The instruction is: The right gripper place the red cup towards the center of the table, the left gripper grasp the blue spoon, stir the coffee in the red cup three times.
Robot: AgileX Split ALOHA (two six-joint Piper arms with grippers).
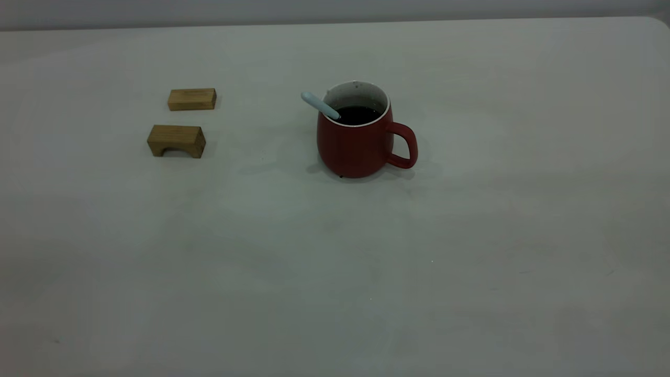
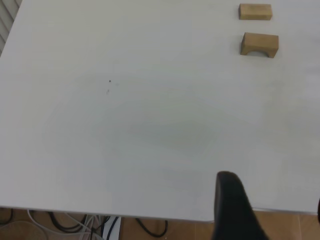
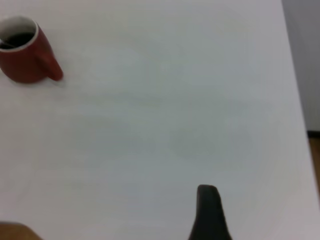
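The red cup (image 1: 356,149) stands upright near the middle of the table (image 1: 335,262), its handle pointing right. Dark coffee (image 1: 358,115) fills it. The blue spoon (image 1: 320,106) rests in the cup, its pale handle leaning out over the left rim. No gripper touches either one, and neither arm shows in the exterior view. The left gripper (image 2: 274,205) is open and empty above the table's near edge, far from the cup. The right gripper (image 3: 252,220) is open and empty too, with the cup (image 3: 25,60) well away from it.
Two small wooden blocks lie left of the cup: a flat one (image 1: 191,99) and an arched one (image 1: 176,140). The left wrist view shows both, the flat block (image 2: 255,11) and the arched block (image 2: 259,44). Cables hang below the table edge (image 2: 100,216).
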